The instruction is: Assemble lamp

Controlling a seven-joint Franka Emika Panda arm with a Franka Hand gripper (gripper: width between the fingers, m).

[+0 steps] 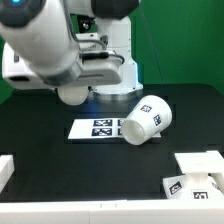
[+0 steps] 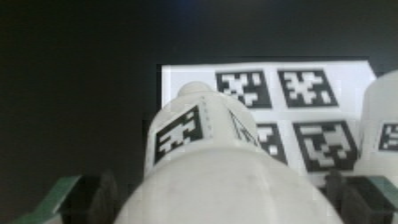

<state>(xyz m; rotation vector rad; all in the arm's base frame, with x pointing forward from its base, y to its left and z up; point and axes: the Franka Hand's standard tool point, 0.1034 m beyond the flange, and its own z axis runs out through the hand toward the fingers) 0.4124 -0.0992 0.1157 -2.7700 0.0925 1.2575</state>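
Observation:
My gripper [image 2: 214,203] is shut on the white bulb [image 2: 210,150]. The bulb's tagged neck points away from the wrist camera, and green-grey fingers [image 2: 79,196] show on either side of its round body. In the exterior view the bulb [image 1: 72,94] hangs under the arm, above the table, at the left of the marker board [image 1: 98,128]. The cone shade [image 1: 146,118] lies on its side at the board's right end. Its edge also shows in the wrist view [image 2: 382,110]. The low square base [image 1: 193,180] sits at the exterior view's lower right.
The marker board also lies below the bulb in the wrist view [image 2: 267,85]. The black table is bordered by a white rail [image 1: 6,170] at the exterior view's lower left. The robot's white pedestal [image 1: 110,62] stands at the back, before a green wall.

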